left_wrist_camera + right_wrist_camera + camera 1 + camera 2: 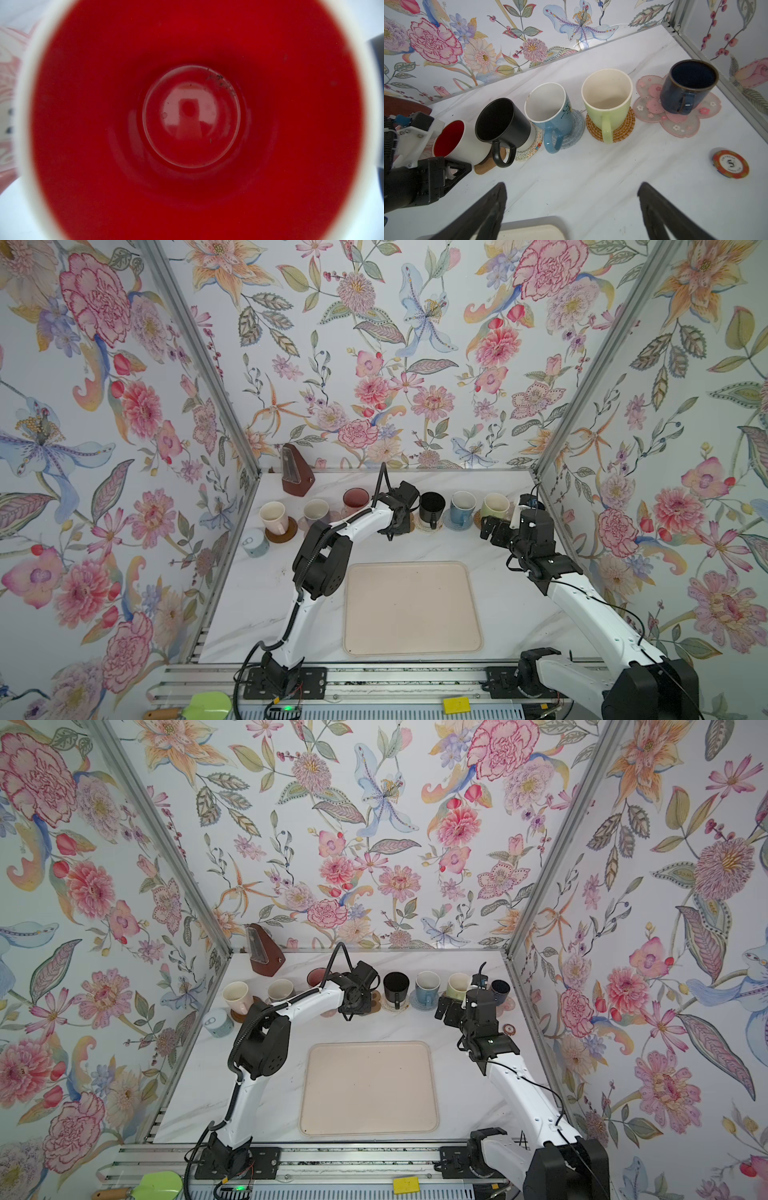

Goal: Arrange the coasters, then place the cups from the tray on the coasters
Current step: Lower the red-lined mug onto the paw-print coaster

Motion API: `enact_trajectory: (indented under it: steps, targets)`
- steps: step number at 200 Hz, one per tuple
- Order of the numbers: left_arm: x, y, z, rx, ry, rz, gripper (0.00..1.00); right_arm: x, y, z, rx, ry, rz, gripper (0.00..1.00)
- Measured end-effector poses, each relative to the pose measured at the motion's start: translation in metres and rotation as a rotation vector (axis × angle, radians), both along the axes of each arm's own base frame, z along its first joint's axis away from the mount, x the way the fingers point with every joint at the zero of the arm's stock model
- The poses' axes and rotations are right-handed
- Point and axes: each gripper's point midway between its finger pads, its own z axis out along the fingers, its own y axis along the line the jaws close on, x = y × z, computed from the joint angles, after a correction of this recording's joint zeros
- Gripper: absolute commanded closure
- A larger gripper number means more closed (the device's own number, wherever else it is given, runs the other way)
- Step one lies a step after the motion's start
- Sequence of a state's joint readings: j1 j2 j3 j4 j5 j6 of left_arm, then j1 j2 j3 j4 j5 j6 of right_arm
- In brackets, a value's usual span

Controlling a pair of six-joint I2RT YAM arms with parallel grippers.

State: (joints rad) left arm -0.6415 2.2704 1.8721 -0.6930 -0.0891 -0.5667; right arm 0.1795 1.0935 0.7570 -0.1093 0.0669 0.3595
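Tray (411,608) flat at front centre of the marble table (249,605), right gripper (571,199) jaws spread wide above the table before the light green mug (607,104), left gripper (454,169) closed on the red-inside white mug (467,143) on a brown cork coaster (483,167), back row

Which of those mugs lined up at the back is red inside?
The white mug right at the left claw, beside the black mug. It alone is bright, glossy red inside, and its outside is plain white.
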Motion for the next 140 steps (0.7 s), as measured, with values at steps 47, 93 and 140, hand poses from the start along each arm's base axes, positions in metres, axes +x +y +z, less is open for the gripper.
enact_trajectory:
  steps: [47, 93, 140]
  targets:
    - [0.002, -0.006, 0.0, -0.026, 0.003, -0.002, 1.0, 0.0, 0.0, 0.001, 0.004, -0.003, 0.001, 0.01]
    - [0.005, -0.012, -0.002, -0.04, 0.006, -0.007, 1.0, 0.0, -0.001, 0.001, 0.005, -0.003, 0.001, 0.01]
    - [0.006, -0.012, -0.005, -0.039, 0.009, -0.008, 1.0, 0.001, -0.003, 0.001, 0.005, -0.003, -0.006, 0.01]
